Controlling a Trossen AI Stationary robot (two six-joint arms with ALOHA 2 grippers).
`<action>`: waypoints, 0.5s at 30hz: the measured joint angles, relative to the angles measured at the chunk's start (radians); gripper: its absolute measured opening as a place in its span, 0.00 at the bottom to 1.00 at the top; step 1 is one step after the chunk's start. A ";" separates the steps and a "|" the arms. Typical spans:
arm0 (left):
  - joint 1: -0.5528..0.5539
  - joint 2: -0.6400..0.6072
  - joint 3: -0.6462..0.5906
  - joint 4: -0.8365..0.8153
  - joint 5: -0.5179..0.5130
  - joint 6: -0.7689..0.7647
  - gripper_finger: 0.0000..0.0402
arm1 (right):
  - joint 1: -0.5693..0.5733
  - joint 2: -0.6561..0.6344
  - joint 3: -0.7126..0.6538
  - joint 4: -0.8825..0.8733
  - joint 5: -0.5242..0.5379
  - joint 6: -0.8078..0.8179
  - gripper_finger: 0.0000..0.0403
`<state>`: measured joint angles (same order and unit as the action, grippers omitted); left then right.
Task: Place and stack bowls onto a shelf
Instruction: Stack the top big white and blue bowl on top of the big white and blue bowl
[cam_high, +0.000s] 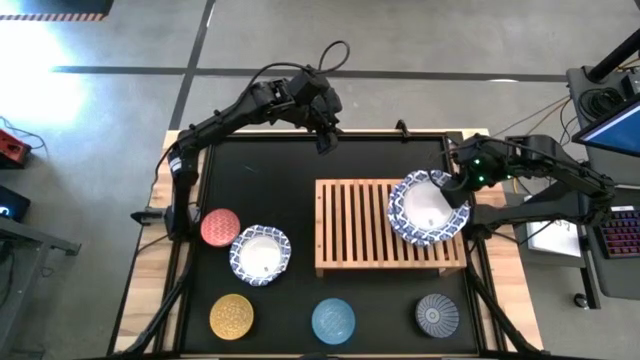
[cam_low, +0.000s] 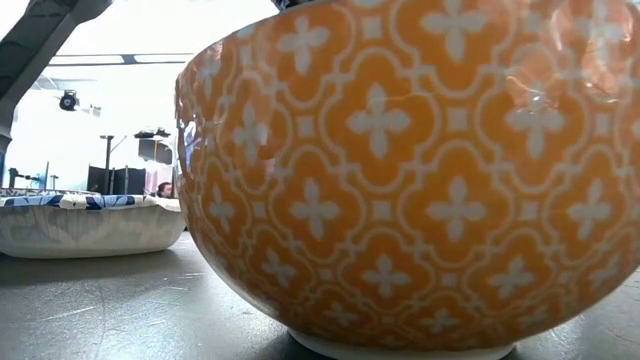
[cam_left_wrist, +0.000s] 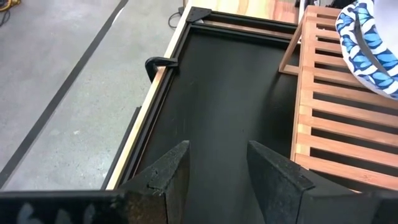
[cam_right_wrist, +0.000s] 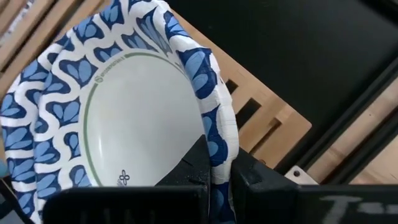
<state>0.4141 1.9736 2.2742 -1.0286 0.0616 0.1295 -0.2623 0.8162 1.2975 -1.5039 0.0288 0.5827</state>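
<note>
White bowl (cam_right_wrist: 124, 118) was pinched at its rim by the right end effector (cam_right_wrist: 217, 168) over the shelf (cam_high: 350, 225); it should lower level before letting go. Left end effector (cam_left_wrist: 214, 171) waited half open, empty.

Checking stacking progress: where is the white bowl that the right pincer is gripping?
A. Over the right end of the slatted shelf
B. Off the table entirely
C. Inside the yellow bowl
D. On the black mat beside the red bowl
A: the right pincer pinches the white bowl by its rim above the shelf's right end.
</note>
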 joint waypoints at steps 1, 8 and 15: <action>0.000 0.000 0.000 0.000 0.000 0.000 0.35 | 0.000 0.000 0.002 0.002 0.000 0.000 0.02; 0.000 0.000 0.000 0.006 0.000 0.000 0.35 | 0.000 -0.004 0.003 0.000 0.009 0.000 0.11; 0.000 0.000 0.000 0.005 0.000 0.000 0.35 | 0.000 -0.004 0.003 -0.002 -0.002 0.000 0.29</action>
<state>0.4141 1.9736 2.2745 -1.0233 0.0616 0.1295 -0.2623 0.8120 1.3006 -1.5058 0.0265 0.5827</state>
